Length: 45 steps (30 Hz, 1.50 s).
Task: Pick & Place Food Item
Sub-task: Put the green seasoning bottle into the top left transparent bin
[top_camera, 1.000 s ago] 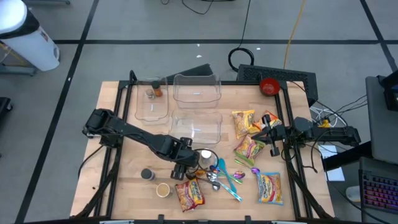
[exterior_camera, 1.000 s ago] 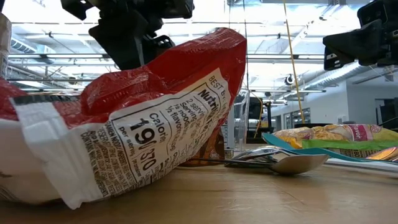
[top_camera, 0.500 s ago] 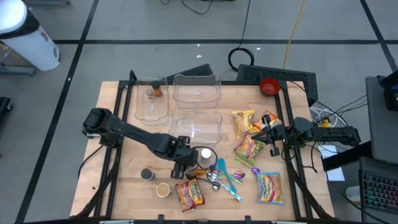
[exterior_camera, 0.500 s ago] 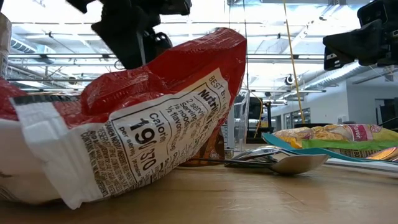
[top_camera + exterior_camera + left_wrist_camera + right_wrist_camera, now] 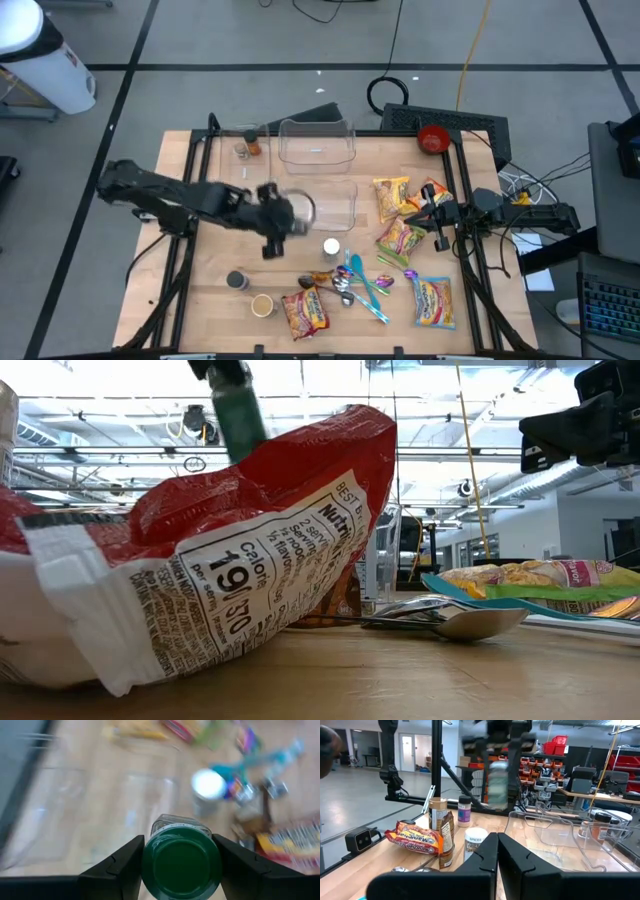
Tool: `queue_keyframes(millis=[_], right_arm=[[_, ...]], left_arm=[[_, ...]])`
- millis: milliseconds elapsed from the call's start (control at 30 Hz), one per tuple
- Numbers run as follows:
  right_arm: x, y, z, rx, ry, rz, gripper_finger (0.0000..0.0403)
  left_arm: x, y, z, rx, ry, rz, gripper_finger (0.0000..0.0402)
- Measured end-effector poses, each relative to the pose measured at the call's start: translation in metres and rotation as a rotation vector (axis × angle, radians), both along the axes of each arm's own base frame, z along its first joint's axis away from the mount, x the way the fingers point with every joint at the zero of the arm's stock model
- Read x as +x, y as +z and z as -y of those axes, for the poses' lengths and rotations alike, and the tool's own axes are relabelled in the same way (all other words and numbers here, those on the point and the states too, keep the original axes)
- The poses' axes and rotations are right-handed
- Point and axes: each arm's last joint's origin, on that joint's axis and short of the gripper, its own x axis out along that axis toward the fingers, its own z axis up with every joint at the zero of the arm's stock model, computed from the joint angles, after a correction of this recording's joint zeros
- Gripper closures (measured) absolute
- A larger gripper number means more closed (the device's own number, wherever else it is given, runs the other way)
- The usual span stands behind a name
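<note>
From above, a wooden bench (image 5: 200,300) carries two dark arms. The left gripper (image 5: 272,215) hangs over the middle of the bench, at the left edge of a clear plastic container (image 5: 325,200), with a green-lidded jar (image 5: 268,218) pinched between its fingers (the arm is blurred here). A second clear container (image 5: 317,142) and a smaller one (image 5: 243,168) sit toward the far edge. Near the front edge lie a red snack packet (image 5: 305,312), a white-lidded spice jar (image 5: 331,247), a heap of spoons (image 5: 355,285) and, toward the right front corner, a yellow snack packet (image 5: 434,302). The right gripper (image 5: 437,218) waits over the right side of the bench, beside more snack packets (image 5: 398,215).

At bench height, the red snack packet (image 5: 200,560) fills most of the picture, showing a nutrition label. The green-lidded jar (image 5: 238,415) shows high above it, blurred. A metal spoon (image 5: 455,620) lies to the right, and the right arm (image 5: 585,425) reaches in from the upper right.

From the left wrist, the two dark fingers (image 5: 122,865) press against either side of the jar's green lid (image 5: 181,865), with the white-lidded spice jar (image 5: 208,787) on the bench below.

From the right wrist, the right gripper's fingers (image 5: 482,857) are pressed together with nothing between them. Beyond them stand the white spice jar (image 5: 475,842), a clear container (image 5: 555,835) and the red snack packet (image 5: 415,840).
</note>
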Motion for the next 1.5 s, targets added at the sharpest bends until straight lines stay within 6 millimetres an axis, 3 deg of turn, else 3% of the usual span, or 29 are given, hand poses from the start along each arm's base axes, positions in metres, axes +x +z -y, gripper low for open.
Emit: queue_keyframes(millis=[133,333,600,767,933,1067,1333,1500], right_arm=[[0.000,0.000,0.000,0.000,0.000,0.000,0.0403],[0.000,0.000,0.000,0.000,0.000,0.000,0.0403],[0.000,0.000,0.000,0.000,0.001,0.000,0.0403],[0.000,0.000,0.000,0.000,0.000,0.000,0.0403],[0.000,0.000,0.000,0.000,0.000,0.000,0.0403],[0.000,0.000,0.000,0.000,0.001,0.000,0.0403],[0.000,0.000,0.000,0.000,0.000,-0.001,0.0403],[0.000,0.000,0.000,0.000,0.000,-0.001,0.0403]], left_arm=[[-0.021,0.021,-0.024,0.010,0.120,0.075,0.0189],[-0.043,0.038,-0.059,0.070,0.222,0.100,0.0189],[-0.063,0.038,-0.111,0.127,0.404,0.005,0.0188],[-0.083,0.035,-0.150,0.092,0.617,-0.059,0.0188],[-0.100,0.034,-0.184,0.016,0.724,-0.050,0.0188],[-0.112,0.021,-0.205,-0.054,0.792,-0.058,0.0188],[-0.131,-0.039,-0.231,-0.181,0.899,-0.129,0.0188],[-0.143,-0.066,-0.242,-0.206,0.983,-0.125,0.0188]])
